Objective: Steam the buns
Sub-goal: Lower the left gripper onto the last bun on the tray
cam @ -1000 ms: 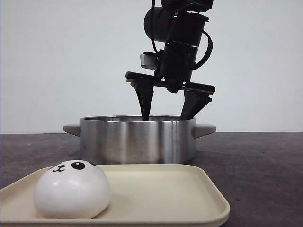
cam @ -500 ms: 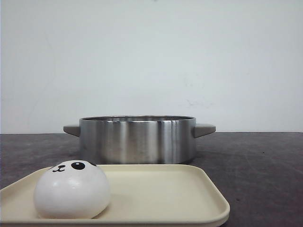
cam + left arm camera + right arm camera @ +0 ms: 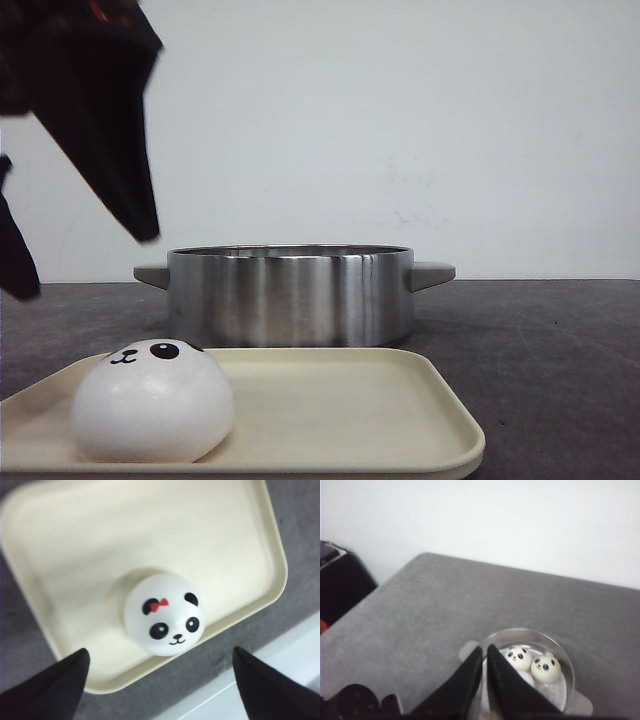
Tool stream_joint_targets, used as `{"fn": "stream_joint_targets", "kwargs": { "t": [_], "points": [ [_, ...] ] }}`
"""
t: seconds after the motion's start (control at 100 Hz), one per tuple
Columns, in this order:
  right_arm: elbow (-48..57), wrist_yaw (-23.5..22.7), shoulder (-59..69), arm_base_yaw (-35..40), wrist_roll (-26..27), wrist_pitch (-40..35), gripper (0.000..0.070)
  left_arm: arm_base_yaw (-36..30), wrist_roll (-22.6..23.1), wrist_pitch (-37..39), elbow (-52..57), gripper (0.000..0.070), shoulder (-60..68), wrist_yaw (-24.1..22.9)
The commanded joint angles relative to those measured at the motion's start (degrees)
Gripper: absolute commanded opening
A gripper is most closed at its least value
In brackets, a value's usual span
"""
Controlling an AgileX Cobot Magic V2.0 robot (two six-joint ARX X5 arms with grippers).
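One white panda-faced bun sits at the left of the cream tray; the left wrist view shows it near the tray's rim. My left gripper hangs open above it, fingers spread wide, nothing between them. The steel pot stands behind the tray. In the right wrist view two buns lie face up in the pot, with part of a third beside them. My right gripper is shut and empty, high above the pot.
The pot has grey side handles. The dark grey tabletop stretches to the right of the tray and pot, with a white wall behind. A black object stands past the table's edge in the right wrist view.
The right gripper, open over the pot a second ago, has lifted out of the front view and shut. The left gripper has come into view at the upper left, above the tray.
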Motion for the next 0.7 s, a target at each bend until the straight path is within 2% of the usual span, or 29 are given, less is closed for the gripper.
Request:
{"fn": "stream_joint_targets", "kwargs": {
  "t": [0.0,0.26,0.69],
  "points": [
    [1.05,0.26,0.94,0.50,-0.46,-0.20,0.0008,-1.33,-0.33,1.77,0.57,0.0554,2.64,0.04],
    [1.05,0.07,1.01,0.85,0.02,-1.09,0.0008,-2.97,-1.44,7.74,0.57,0.0554,10.91,-0.07],
    [1.03,0.20,1.01,0.87,0.22,-1.14,0.0008,-2.97,-1.38,9.07,0.57,0.0547,20.61,-0.48]
  ]
}}
